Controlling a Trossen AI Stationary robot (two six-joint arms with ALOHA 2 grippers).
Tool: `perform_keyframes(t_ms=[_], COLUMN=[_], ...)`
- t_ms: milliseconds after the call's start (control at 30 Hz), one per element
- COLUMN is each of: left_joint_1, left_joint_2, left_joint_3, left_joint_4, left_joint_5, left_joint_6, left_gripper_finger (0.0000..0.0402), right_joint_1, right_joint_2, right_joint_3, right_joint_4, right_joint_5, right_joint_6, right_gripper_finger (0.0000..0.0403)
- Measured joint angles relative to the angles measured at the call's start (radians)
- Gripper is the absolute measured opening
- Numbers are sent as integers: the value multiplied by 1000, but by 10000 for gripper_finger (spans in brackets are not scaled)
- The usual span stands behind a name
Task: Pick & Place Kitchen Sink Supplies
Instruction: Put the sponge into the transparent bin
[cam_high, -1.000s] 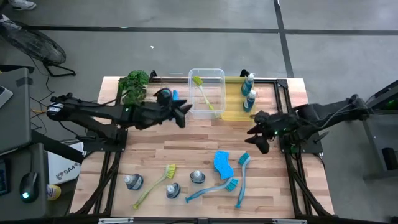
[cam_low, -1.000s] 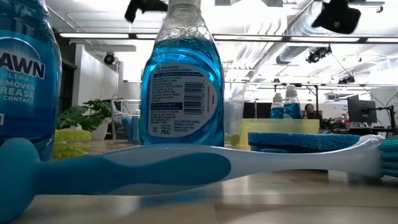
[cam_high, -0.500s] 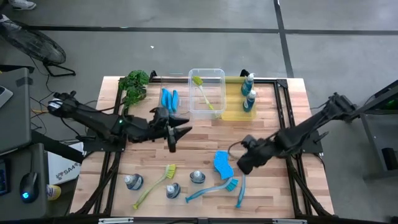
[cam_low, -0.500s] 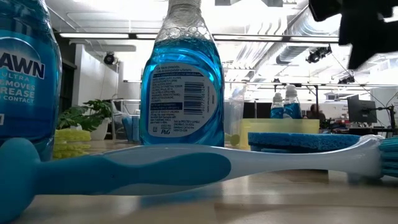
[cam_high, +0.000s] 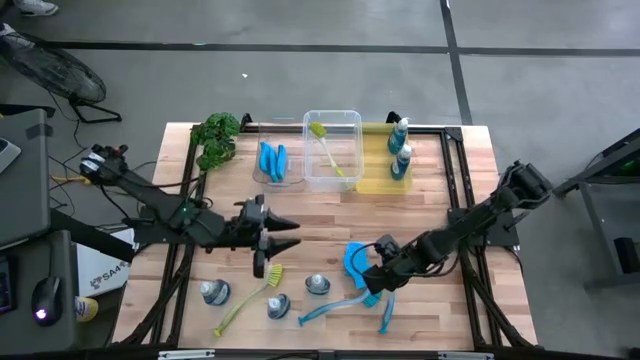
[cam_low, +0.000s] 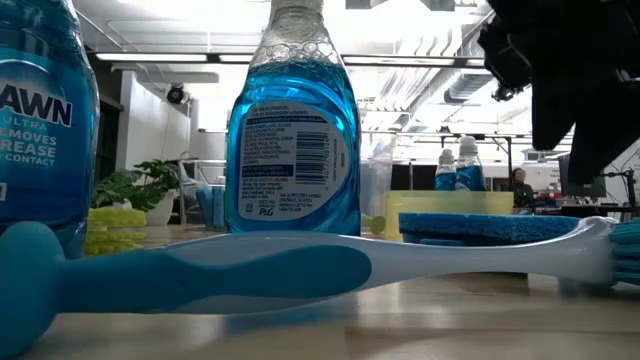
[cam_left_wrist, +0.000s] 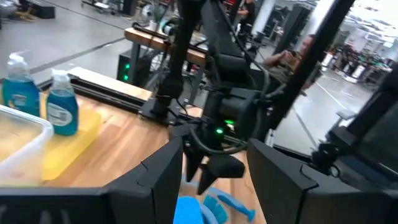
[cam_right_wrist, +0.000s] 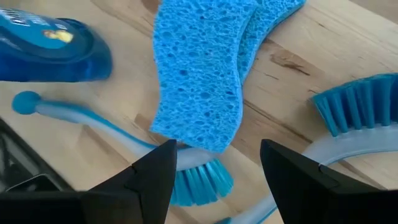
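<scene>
At the near edge lie three bottles (cam_high: 213, 292), a yellow-green brush (cam_high: 247, 297) and two blue brushes (cam_high: 340, 303). Just behind them, the right gripper (cam_high: 372, 280) hangs low over the blue sponges (cam_high: 356, 262) where they overlap a brush head, its fingers (cam_right_wrist: 149, 177) apart and holding nothing. The left gripper (cam_high: 262, 252) hovers above the yellow-green brush's head, fingers also spread and empty. Farther back, three sponges (cam_high: 271, 160) stand in a small clear bin, a brush (cam_high: 329, 150) lies in the larger clear bin (cam_high: 350, 118), and two bottles (cam_high: 400, 148) stand in the yellow bin (cam_high: 372, 180).
</scene>
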Motion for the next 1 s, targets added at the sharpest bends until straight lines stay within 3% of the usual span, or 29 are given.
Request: perform_keyframes(t_ms=[567,1000], left_joint_1=[-141,-150], left_joint_2=[0,0], left_joint_3=[0,0], left_joint_4=[-7,-7], left_joint_5=[-1,-3], left_joint_6=[0,0], left_gripper_finger=[177,177], right_joint_1=[-1,-2], right_joint_2=[82,82], right_joint_3=[0,0], right_joint_4=[7,9], right_joint_5=[43,80], right_joint_6=[45,69], right_gripper_finger=[224,224])
